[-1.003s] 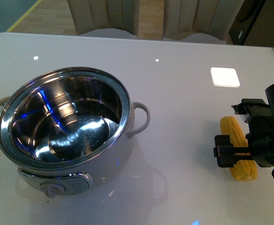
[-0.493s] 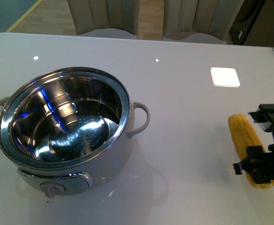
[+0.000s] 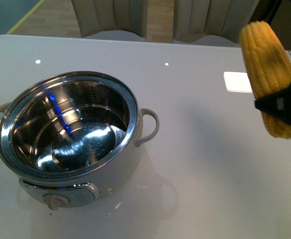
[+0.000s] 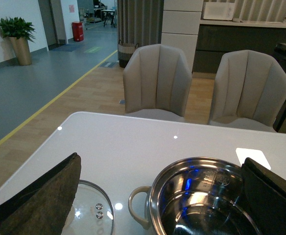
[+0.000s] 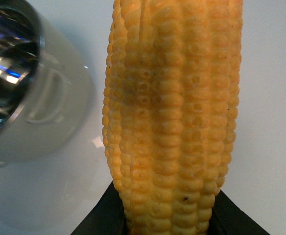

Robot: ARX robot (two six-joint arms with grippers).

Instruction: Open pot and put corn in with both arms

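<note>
My right gripper point(image 3: 284, 105) is clamped on the corn point(image 3: 267, 69), near its lower end. From the front I see only a black wedge of the gripper across the cob at the picture's right edge, and in the right wrist view the two black jaws sit tight against either side of the kernels. The cob stands nearly upright, leaning a little, held up above the white table point(image 3: 195, 164) and well off to the right of the pot point(image 3: 66, 129), touching neither. The pot is open: its steel inside is bare and shiny, the cream body shows one loop handle point(image 3: 149, 125) toward the corn, and the dial point(image 3: 57, 201) faces me. The glass lid point(image 4: 91, 208) lies flat on the table just beside the pot on its left side, and only a sliver of its rim shows at the front view's edge. My left gripper point(image 4: 160, 164) is spread wide with nothing between its fingers point(image 4: 45, 196) — one dark pad frames the lid side and the other the far side of the pot, so it hangs above that end of the table, looking toward two pale chairs point(image 4: 156, 78). A small white square point(image 3: 237, 81) of light is reflected in the table beyond the corn.
</note>
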